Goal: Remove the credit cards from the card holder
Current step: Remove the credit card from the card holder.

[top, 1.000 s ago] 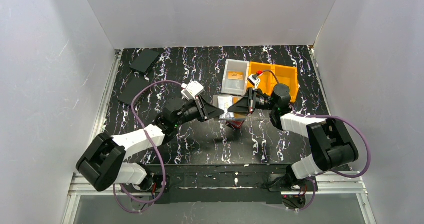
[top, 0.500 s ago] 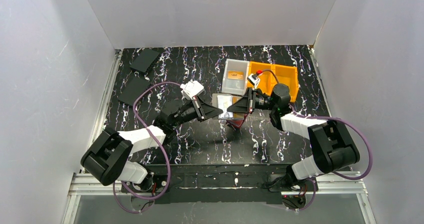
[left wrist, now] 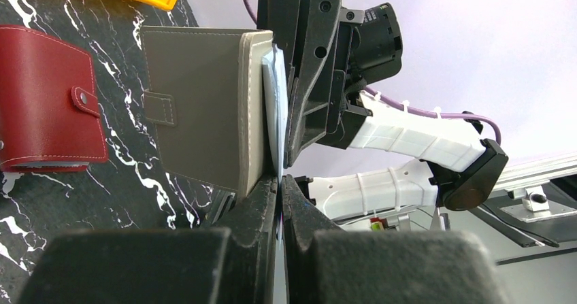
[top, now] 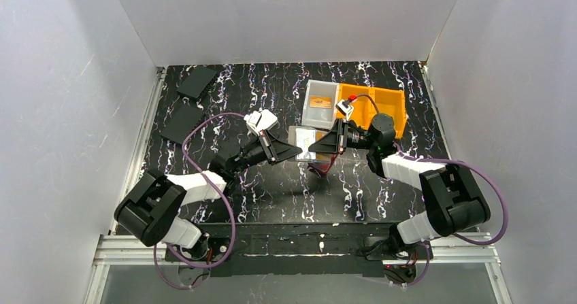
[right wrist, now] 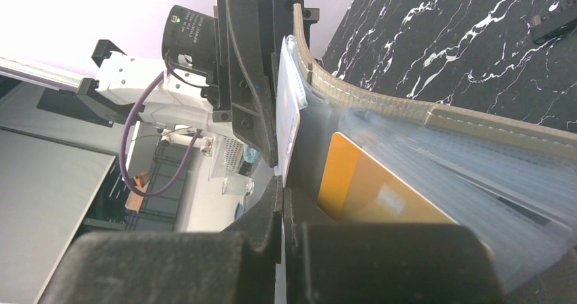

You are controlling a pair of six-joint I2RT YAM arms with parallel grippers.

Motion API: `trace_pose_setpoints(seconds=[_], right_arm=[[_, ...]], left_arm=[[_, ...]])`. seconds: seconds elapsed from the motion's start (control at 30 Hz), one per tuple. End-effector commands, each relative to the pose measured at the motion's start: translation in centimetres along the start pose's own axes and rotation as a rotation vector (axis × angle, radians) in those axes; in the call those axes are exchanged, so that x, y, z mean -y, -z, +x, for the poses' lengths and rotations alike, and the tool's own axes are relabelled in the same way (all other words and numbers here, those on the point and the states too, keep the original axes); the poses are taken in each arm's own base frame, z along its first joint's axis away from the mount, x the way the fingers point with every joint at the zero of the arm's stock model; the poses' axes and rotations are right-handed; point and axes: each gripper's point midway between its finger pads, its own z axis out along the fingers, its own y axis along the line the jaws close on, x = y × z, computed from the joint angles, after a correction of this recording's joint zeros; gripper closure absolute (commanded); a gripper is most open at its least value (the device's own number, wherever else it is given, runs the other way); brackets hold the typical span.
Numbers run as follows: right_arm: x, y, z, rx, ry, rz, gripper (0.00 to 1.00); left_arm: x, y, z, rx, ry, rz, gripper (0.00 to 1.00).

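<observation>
The grey-taupe card holder [top: 304,141] hangs open above the table between both grippers; its cover [left wrist: 197,107] faces the left wrist camera. My left gripper [left wrist: 279,181] is shut on the edge of a pale silvery-grey card [left wrist: 272,107] sticking out of the holder. In the top view the left gripper [top: 297,152] meets the right gripper [top: 314,147] at the holder. My right gripper [right wrist: 282,190] is shut on a thin clear sleeve of the card holder [right wrist: 381,103]. An orange card [right wrist: 367,188] sits in another sleeve. An orange-brown card [top: 320,103] lies in the clear box.
A red wallet [top: 320,166] lies on the table under the grippers, also in the left wrist view [left wrist: 47,107]. The clear box [top: 309,118] and an orange bin [top: 384,103] stand behind. Two black flat panels [top: 197,81] [top: 182,122] lie at the far left.
My left gripper has stayed shut on the pale card's edge, and the left arm has moved only a little. The right arm has stayed still, shut.
</observation>
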Motion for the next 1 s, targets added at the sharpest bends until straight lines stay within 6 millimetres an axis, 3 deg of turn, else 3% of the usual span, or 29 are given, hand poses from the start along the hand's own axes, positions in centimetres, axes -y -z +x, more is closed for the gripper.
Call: trace_pose_setpoints(seconds=[0.0,0.83,0.97], right_arm=[[-1.6,1.0,-1.2,0.030,0.103,-0.031,0.99],[-1.4,1.5,-1.8,0.058,0.096,-0.022,0.99],[-1.0,1.5,-1.7,0.055,0.101,-0.011,0.99]], left_arm=[[1.6,0.9,-3.2,0.121,-0.057,0.056,1.00],[1.7,2.2,-3.8,0.173,-0.072,0.051,1.00],[0.9,2.4,-3.3,0.153,-0.044,0.028,0.98]])
